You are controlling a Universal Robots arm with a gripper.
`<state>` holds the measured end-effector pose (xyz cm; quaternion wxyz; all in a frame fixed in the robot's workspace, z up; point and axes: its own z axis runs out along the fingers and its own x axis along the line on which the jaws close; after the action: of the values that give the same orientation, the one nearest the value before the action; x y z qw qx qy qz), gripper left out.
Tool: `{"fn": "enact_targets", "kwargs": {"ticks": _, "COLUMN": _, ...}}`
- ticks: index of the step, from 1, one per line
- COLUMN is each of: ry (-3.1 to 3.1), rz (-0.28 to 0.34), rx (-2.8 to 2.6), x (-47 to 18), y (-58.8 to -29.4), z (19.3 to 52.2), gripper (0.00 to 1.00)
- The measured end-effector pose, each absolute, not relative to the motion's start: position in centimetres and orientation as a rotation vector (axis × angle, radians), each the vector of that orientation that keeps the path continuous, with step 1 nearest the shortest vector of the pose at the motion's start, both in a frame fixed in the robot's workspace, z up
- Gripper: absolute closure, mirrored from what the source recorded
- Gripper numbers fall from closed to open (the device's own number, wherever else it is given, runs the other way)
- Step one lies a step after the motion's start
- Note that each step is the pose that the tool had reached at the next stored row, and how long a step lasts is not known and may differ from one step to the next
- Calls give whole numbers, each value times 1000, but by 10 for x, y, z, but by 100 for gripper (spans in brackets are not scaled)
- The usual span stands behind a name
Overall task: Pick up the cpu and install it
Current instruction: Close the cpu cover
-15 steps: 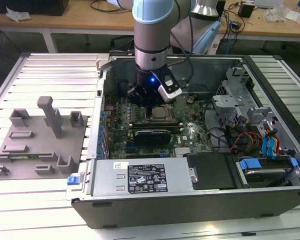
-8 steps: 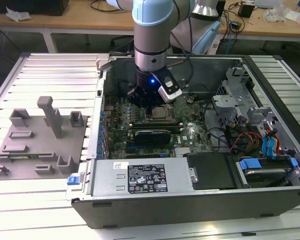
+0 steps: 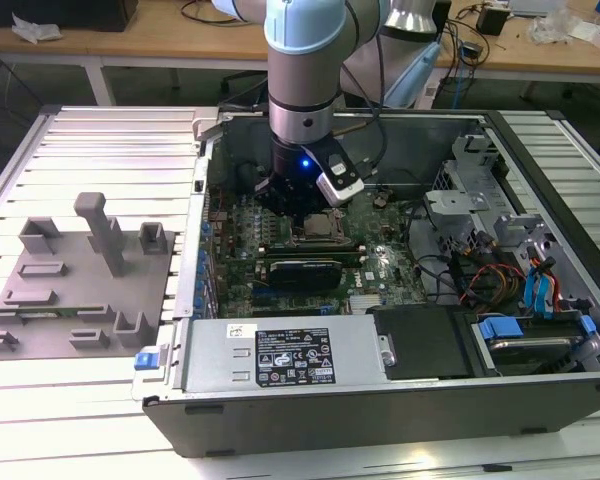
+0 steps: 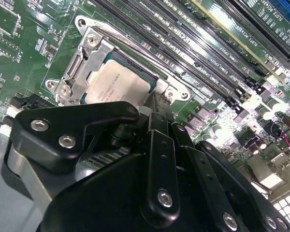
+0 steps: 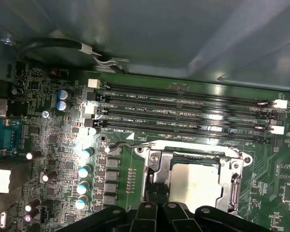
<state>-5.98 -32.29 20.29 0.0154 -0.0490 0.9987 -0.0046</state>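
The cpu (image 4: 118, 84) lies flat in the socket frame (image 4: 79, 63) on the motherboard (image 4: 19, 58). Its silver top faces up and it sits square to the frame, so it looks to be in its seat. In both wrist views the jaws hang just over one edge of the cpu. They are shut, not gripping it. The arm (image 3: 300, 60) reaches straight down into the open case (image 3: 280, 390). The case lies on its side on the counter (image 3: 80, 150), so the board faces up.

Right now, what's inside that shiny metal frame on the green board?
The cpu is inside the metal frame, silver top showing. The gripper covers one edge, and whatever is beneath the chip is hidden.
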Motion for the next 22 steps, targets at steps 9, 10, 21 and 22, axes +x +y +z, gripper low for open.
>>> {"fn": "enact_targets", "kwargs": {"ticks": 9, "ry": 3107, "rz": -14, "rx": -152, "x": -60, "y": -323, "z": 217, "gripper": 89}}
{"fn": "enact_targets", "kwargs": {"ticks": 10, "ry": 3107, "rz": -14, "rx": -152, "x": -60, "y": -323, "z": 220, "gripper": 89}}
{"fn": "enact_targets", "kwargs": {"ticks": 21, "ry": 3107, "rz": -14, "rx": -152, "x": -57, "y": -323, "z": 237, "gripper": 89}}
{"fn": "enact_targets", "kwargs": {"ticks": 22, "ry": 3107, "rz": -14, "rx": -152, "x": -56, "y": -323, "z": 237, "gripper": 89}}
